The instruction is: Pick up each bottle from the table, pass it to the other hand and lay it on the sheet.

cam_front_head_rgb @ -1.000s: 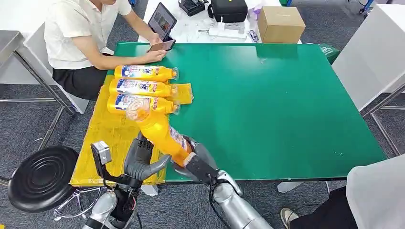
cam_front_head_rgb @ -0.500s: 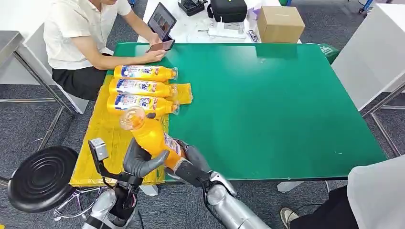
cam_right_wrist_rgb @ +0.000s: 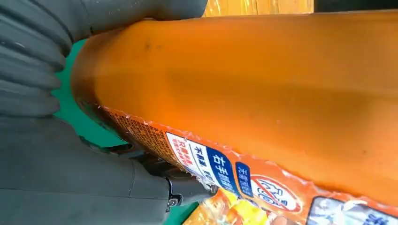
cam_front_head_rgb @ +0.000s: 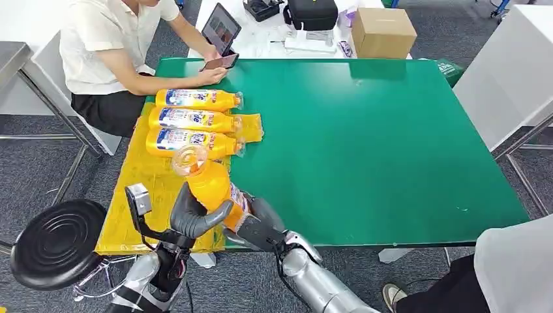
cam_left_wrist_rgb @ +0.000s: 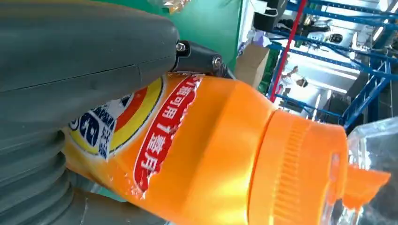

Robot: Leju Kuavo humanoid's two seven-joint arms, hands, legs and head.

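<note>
Bottle [cam_front_head_rgb: 210,186] held mid-air over near desk [cam_front_head_rgb: 365,130] edge, cap tilted toward yellow sheet [cam_front_head_rgb: 140,189]. Left hand [cam_front_head_rgb: 192,218] and right hand [cam_front_head_rgb: 257,225] both have fingers wrapped on it: handover point, judged. Three bottles [cam_front_head_rgb: 192,120] already lie on sheet.

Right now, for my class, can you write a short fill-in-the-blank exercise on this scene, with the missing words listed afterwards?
1. Both hands, left hand and right hand, hold one ____ bottle.
2. The number of bottles lying on the sheet is ____.
3. The table top is ____.
4. The person sits at the table holding a ____.

Missing words: orange; three; green; phone
</note>
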